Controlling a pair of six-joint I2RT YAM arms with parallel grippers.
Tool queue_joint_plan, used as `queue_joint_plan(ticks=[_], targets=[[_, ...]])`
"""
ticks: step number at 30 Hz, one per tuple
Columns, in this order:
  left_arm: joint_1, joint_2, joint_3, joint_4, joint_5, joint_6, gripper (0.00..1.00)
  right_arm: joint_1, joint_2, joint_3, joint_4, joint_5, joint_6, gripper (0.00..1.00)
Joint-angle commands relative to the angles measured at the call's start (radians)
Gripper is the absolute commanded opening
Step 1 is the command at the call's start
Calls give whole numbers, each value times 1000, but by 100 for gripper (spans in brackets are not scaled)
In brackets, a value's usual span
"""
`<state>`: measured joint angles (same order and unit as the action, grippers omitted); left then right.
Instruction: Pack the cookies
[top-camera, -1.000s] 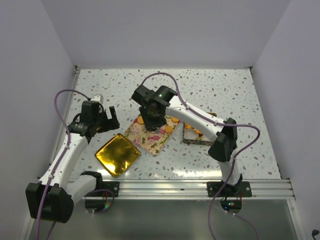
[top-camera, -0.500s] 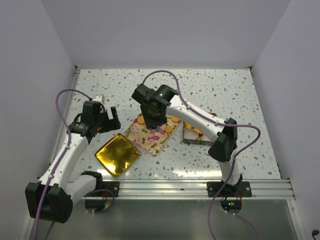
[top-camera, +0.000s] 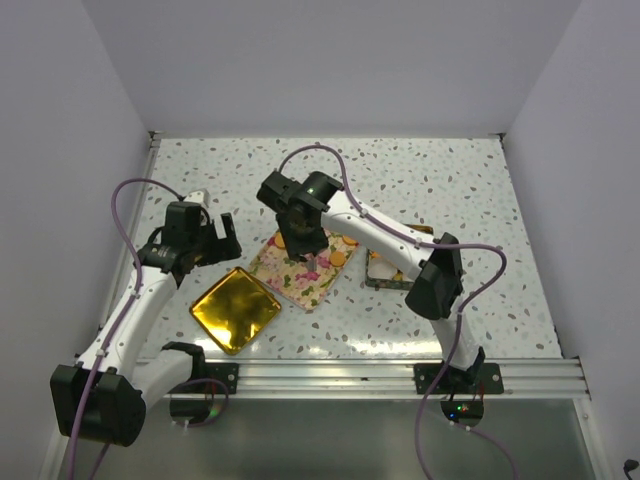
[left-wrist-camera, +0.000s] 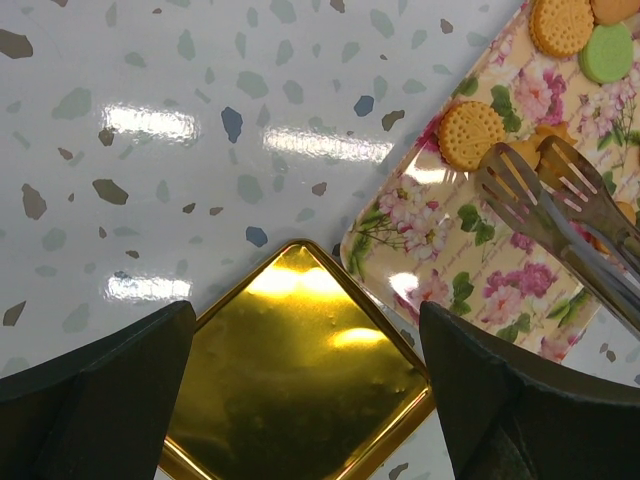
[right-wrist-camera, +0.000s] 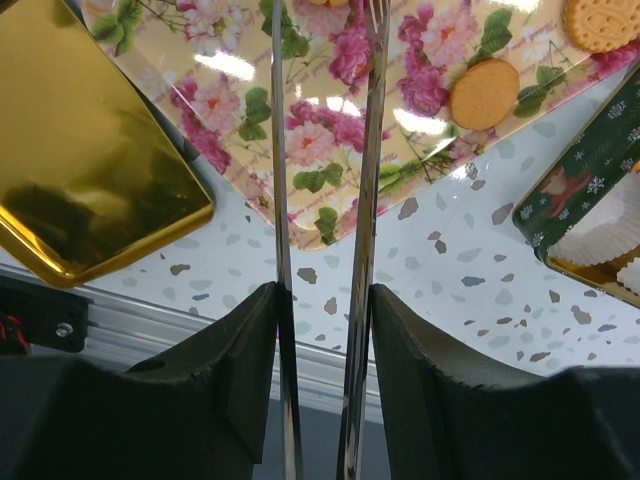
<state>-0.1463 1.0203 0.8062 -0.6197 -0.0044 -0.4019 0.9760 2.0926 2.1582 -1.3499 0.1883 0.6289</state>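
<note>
Orange cookies (left-wrist-camera: 470, 134) and one green cookie (left-wrist-camera: 607, 52) lie on a floral tray (left-wrist-camera: 440, 240). The orange ones also show in the right wrist view (right-wrist-camera: 484, 94) and the top view (top-camera: 338, 258). My right gripper (right-wrist-camera: 325, 320) is shut on metal tongs (right-wrist-camera: 283, 200) and hangs over the tray (top-camera: 300, 280). The tong tips (left-wrist-camera: 520, 175) are slightly apart, right over an orange cookie that they partly hide. My left gripper (left-wrist-camera: 305, 400) is open and empty above a gold lid (left-wrist-camera: 300, 370).
The gold lid (top-camera: 235, 308) lies left of the tray, touching its corner. A green tin (right-wrist-camera: 575, 205) with white paper cups (right-wrist-camera: 610, 225) stands right of the tray (top-camera: 390, 272). The metal rail (top-camera: 330, 375) runs along the table's near edge.
My right arm has shifted slightly left with the tongs over the tray. My left gripper stays over the gold lid.
</note>
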Motion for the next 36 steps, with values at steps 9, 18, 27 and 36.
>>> queue_joint_plan(ticks=[9,18,27,36], targets=[[-6,-28,22,-5,-49,-14,100,-2,-14,66,-61,13,-38,27],[-4,-22,24,-2,-74,-18,100,-36,-117,20,-101,60,-49,23],[-4,-11,14,37,-14,8,100,-169,-441,-228,-137,122,-28,23],[-4,7,5,57,0,11,100,-296,-701,-513,-230,220,34,23]])
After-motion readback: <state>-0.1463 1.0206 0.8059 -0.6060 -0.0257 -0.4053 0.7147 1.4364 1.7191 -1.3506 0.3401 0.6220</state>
